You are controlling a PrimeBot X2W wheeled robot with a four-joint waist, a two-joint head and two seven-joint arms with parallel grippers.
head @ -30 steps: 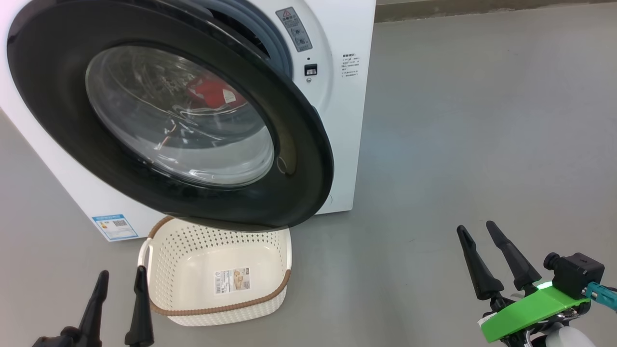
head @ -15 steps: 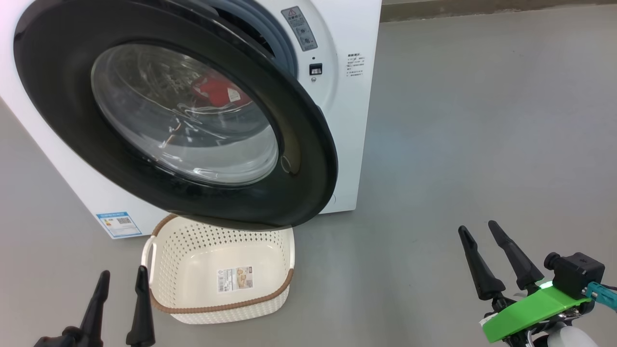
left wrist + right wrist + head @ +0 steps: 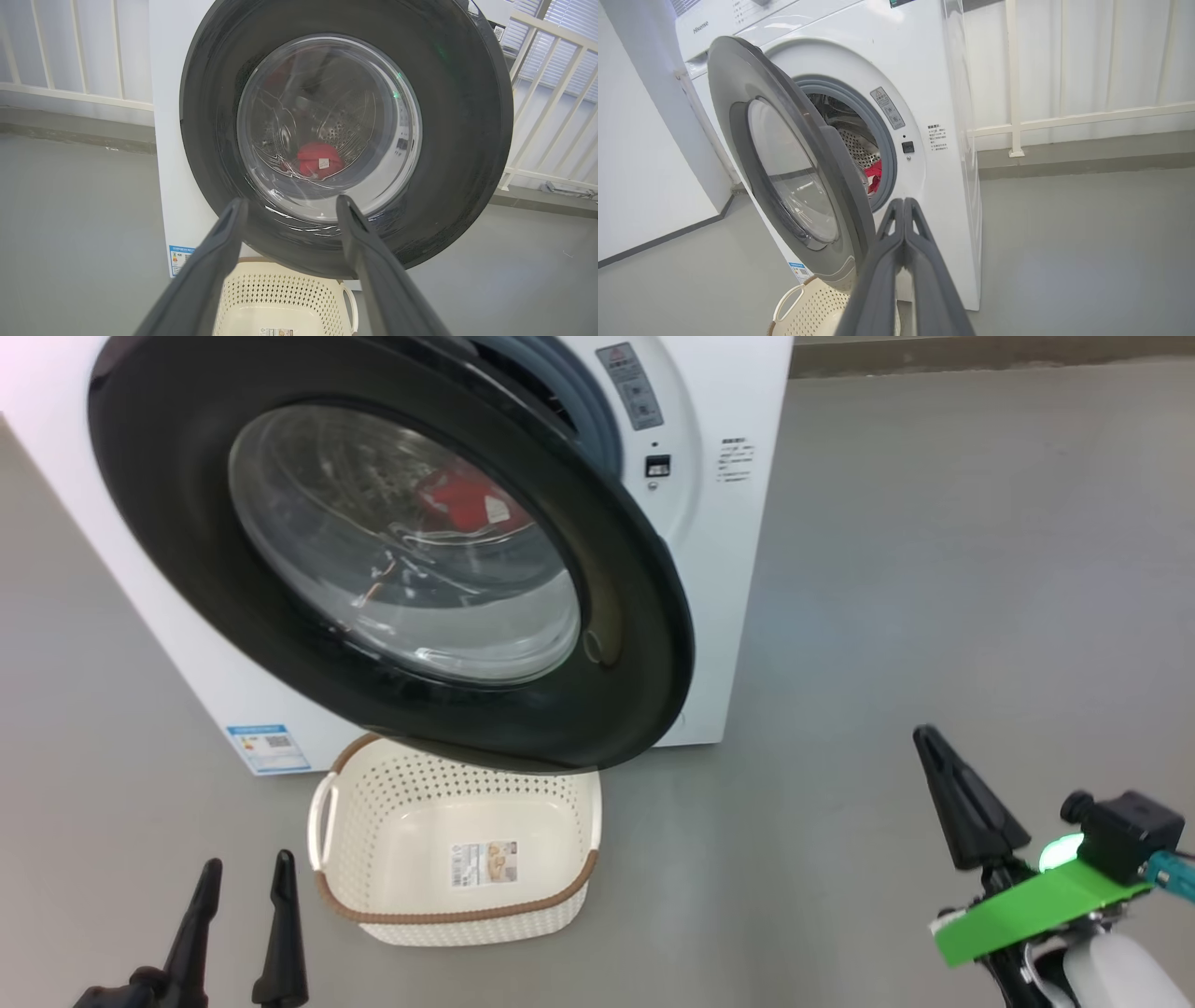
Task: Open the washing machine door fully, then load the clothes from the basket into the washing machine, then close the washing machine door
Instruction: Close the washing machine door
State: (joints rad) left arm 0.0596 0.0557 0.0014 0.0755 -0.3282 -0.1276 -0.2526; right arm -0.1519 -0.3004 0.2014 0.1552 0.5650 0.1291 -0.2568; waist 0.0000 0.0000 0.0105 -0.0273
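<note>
The white washing machine (image 3: pixel 728 579) (image 3: pixel 924 70) stands with its round black door (image 3: pixel 616 644) (image 3: pixel 467 140) (image 3: pixel 803 154) swung partly open over the basket. Red clothes (image 3: pixel 462 497) (image 3: pixel 319 160) (image 3: pixel 874 175) lie in the steel drum, seen through the door glass. On the floor below the door sits the cream basket (image 3: pixel 411 821) (image 3: pixel 275 298) (image 3: pixel 803 308), holding nothing but its sticker. My left gripper (image 3: pixel 243 877) (image 3: pixel 287 205) is open at the lower left, beside the basket. My right gripper (image 3: pixel 929 739) (image 3: pixel 903 201) is shut on nothing, above open floor to the right of the machine.
Grey floor (image 3: pixel 934 569) spreads to the right of the machine. A white railing (image 3: pixel 1064 121) and a low kerb run behind it, and a white wall (image 3: pixel 640 163) stands at the machine's other side.
My right gripper's fingers have closed together and risen a little. The head camera has shifted, so the machine and basket sit further right in view.
</note>
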